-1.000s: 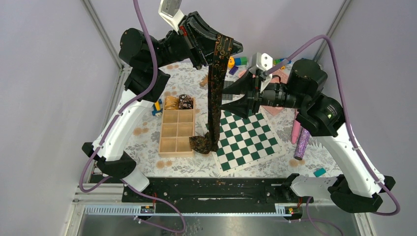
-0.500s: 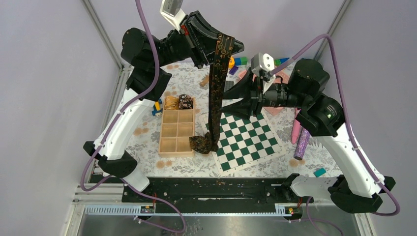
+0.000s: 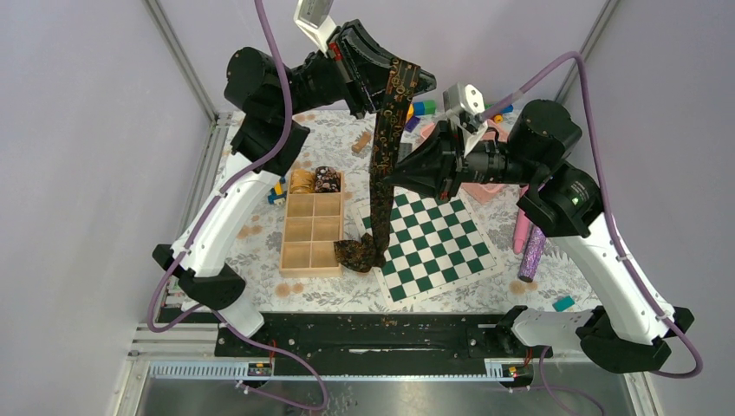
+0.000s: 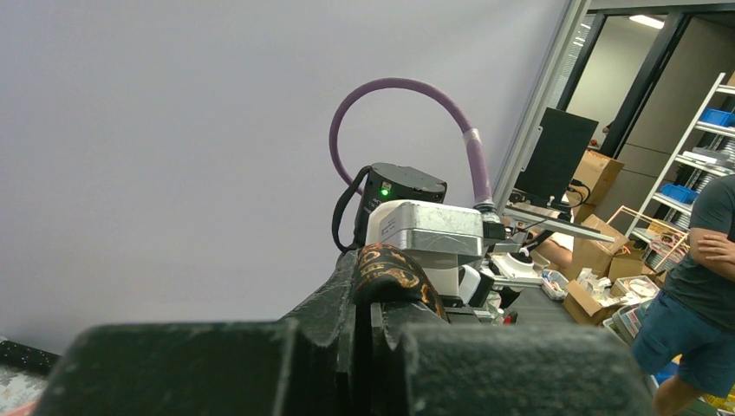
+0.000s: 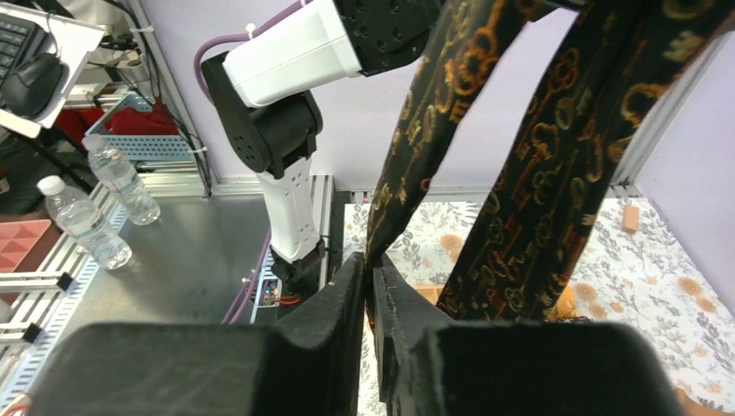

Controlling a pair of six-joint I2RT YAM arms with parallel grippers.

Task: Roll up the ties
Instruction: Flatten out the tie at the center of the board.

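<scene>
Tie (image 3: 375, 221) with gold key print, top end tight in left gripper (image 3: 413, 83), middle tight in right gripper (image 3: 387, 176).

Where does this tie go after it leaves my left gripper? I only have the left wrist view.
Observer: From the left gripper the dark patterned tie hangs down; its wide end rests at the wooden box's near corner, beside the chessboard.
Operator: Has the other arm got it?
Observer: Yes, the right gripper is pinched on one strand, partway down.
Operator: Any rolled already?
Observer: A golden coil and a dark coil sit in the box's two far compartments.
</scene>
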